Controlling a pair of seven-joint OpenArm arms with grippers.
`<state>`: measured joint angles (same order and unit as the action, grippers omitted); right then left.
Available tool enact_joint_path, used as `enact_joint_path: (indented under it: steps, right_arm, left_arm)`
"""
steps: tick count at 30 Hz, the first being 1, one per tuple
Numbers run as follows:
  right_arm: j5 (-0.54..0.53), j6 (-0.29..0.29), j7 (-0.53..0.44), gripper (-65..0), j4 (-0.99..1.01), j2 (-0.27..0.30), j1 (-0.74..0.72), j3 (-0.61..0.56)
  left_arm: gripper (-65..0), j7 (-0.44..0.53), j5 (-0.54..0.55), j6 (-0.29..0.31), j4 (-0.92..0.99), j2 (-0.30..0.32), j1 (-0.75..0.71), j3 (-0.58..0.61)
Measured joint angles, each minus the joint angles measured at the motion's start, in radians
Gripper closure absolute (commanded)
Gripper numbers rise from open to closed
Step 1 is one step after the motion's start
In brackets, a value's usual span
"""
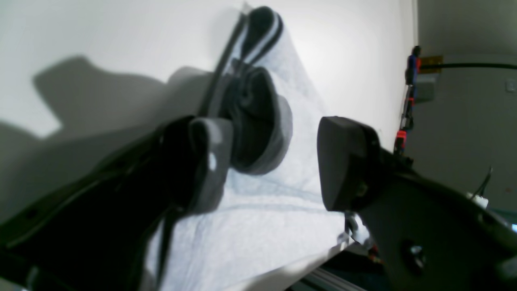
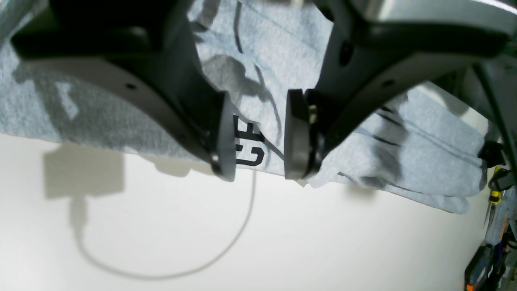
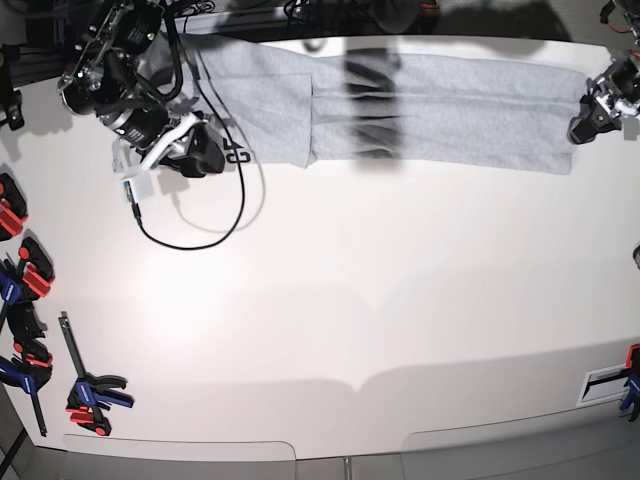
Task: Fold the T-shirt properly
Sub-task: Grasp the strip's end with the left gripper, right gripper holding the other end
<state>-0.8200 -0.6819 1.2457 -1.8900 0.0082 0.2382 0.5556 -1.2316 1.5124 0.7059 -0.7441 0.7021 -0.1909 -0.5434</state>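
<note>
Closest to us in the left wrist view, our left fingers [image 1: 262,163] are wide apart, with nothing pinched. The big light-grey cotton T-shirt [image 1: 266,238] is right between and under them. One bit of it curls up by one finger and looks like it touches it.

From these fingers, the T-shirt goes away in a long, thin strip toward our right fingers [image 2: 259,135]. That is its long way. The left fingers are at one end, so they are the nearer ones for grabbing that end.

The right fingers are apart too, and they hold nothing. They are over the other part of the T-shirt, close to its long edge, with black block letters [image 2: 250,145] showing between them. Past that edge is the smooth white bench [image 3: 320,300].

We think we are getting ready to fold in the left end. Next, our left fingers should close on that curl and bring it toward the right fingers. If we pinch too little, the cloth could slip out.
</note>
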Motion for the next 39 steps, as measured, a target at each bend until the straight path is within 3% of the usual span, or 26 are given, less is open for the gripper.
enact_joint_path:
  steps: [6, 8, 10, 14, 20, 28, 35, 39]
  right_arm:
    - [0.000, 0.000, 0.000, -19.5, 0.000, 0.000, 0.000, 0.000]
    - [0.000, 0.000, 0.000, -19.5, 0.000, 0.000, 0.000, 0.000]
    - [0.000, 0.000, 0.000, -19.5, 0.000, 0.000, 0.000, 0.000]
    - [0.000, 0.000, 0.000, -19.5, 0.000, 0.000, 0.000, 0.000]
    - [0.021, 0.000, -0.023, -19.5, 0.000, 0.000, 0.000, 0.000]
    - [0.149, 0.000, -0.097, -19.5, 0.000, 0.000, -0.002, 0.000]
    - [0.265, 0.033, -0.164, -19.5, 0.000, -0.003, 0.000, 0.056]
    - [0.267, 0.050, -0.192, -19.5, 0.000, 0.003, -0.005, 0.125]
  left_arm:
    - [-43.1, -0.081, -0.010, -0.002, -0.074, -0.012, 0.000, 0.001]
    - [-39.8, -0.087, -0.019, -0.002, -0.090, -0.012, 0.000, 0.001]
    - [-30.7, -0.087, -0.027, -0.002, -0.095, -0.012, 0.000, 0.005]
    - [0.0, -0.057, -0.053, -0.013, -0.095, -0.014, -0.010, 0.006]
    - [0.0, -0.067, -0.054, -0.018, -0.140, -0.019, -0.014, -0.013]
    - [0.0, -0.105, -0.049, -0.017, -0.480, -0.024, -0.072, -0.030]
    - [0.0, -0.130, -0.053, -0.014, -0.899, -0.129, -0.232, -0.028]
    - [0.0, -0.130, -0.058, -0.014, -1.045, -0.190, -0.249, -0.028]
